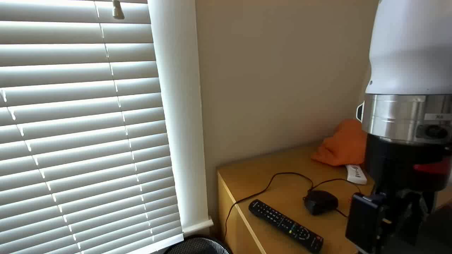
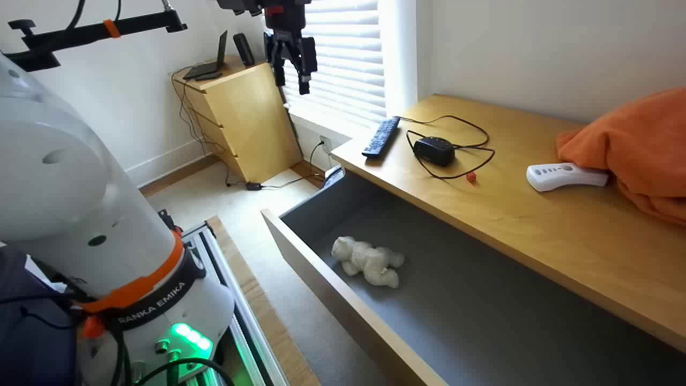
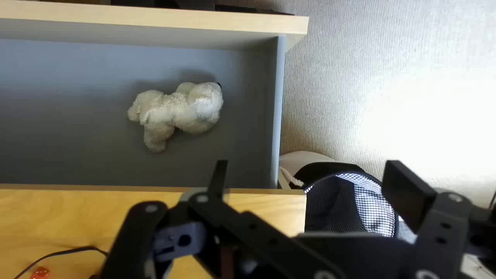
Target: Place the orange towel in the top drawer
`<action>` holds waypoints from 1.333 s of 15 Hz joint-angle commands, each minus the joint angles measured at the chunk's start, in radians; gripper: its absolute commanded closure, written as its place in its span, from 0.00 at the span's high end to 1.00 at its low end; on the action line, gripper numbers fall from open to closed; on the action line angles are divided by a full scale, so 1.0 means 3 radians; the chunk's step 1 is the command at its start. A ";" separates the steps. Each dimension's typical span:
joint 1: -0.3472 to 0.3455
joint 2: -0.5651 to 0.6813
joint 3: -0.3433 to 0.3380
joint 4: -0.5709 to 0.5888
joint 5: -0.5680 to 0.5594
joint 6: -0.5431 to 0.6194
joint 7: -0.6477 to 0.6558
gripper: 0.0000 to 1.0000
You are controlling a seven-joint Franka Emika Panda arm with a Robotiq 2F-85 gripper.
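Observation:
The orange towel lies in a crumpled heap at the back of the dresser top; it shows in both exterior views (image 1: 339, 145) (image 2: 648, 153). It is out of the wrist view. The top drawer (image 2: 343, 300) is pulled open; its front panel also shows in the wrist view (image 3: 155, 21). A white plush bear (image 2: 370, 261) lies inside the drawer, also in the wrist view (image 3: 176, 110). My gripper (image 2: 292, 80) is open and empty, high above the window end of the dresser, apart from the towel. Its spread fingers show in the wrist view (image 3: 310, 182).
On the dresser top (image 2: 514, 214) are a black remote (image 2: 381, 137), a black device (image 2: 434, 151) with a looping cable, a small red die (image 2: 471, 177) and a white controller (image 2: 563, 177) partly under the towel. A black mesh bin (image 3: 348, 205) stands beside the dresser.

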 commanded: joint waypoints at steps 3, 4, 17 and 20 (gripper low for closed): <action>0.0013 0.0002 -0.0013 0.0007 -0.0005 -0.0009 0.0004 1.00; 0.0013 0.0002 -0.0013 0.0007 -0.0005 -0.0009 0.0004 1.00; -0.0397 0.0671 -0.0434 0.0848 -0.0014 0.0786 0.0031 1.00; -0.0547 0.0956 -0.0608 0.1194 -0.0088 0.0882 0.0006 1.00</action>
